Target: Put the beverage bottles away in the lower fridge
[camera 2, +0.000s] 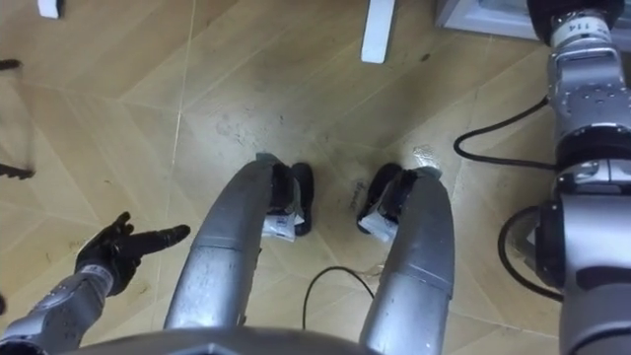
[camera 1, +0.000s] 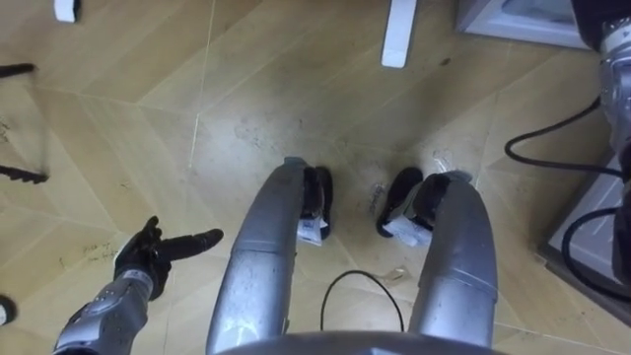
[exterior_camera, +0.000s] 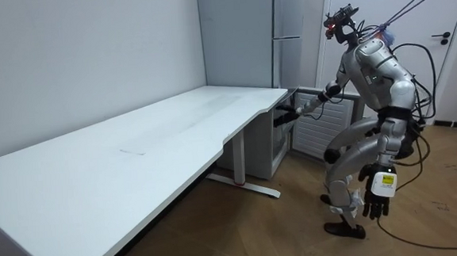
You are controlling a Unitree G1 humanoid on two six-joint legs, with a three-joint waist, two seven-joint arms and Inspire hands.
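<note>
I stand with bent knees in front of the tall grey fridge (exterior_camera: 287,45), next to the end of the white desk (exterior_camera: 135,157). My right arm (camera 2: 582,118) reaches forward and down. In the room view my right hand (exterior_camera: 285,113) is at the edge of the fridge's lower part (exterior_camera: 281,145), too small and dark to read its fingers. My left hand (camera 1: 158,254) hangs low beside my left leg, fingers loose with one pointing out, and it holds nothing. The same hand (exterior_camera: 376,202) hangs near the floor in the room view.
The desk's white foot (camera 1: 398,35) lies on the wooden floor ahead of my feet. A pale corner of the fridge's base (camera 1: 513,20) sits at the top right. Black cables (camera 1: 552,163) loop over the floor to my right. A door (exterior_camera: 455,66) stands behind me.
</note>
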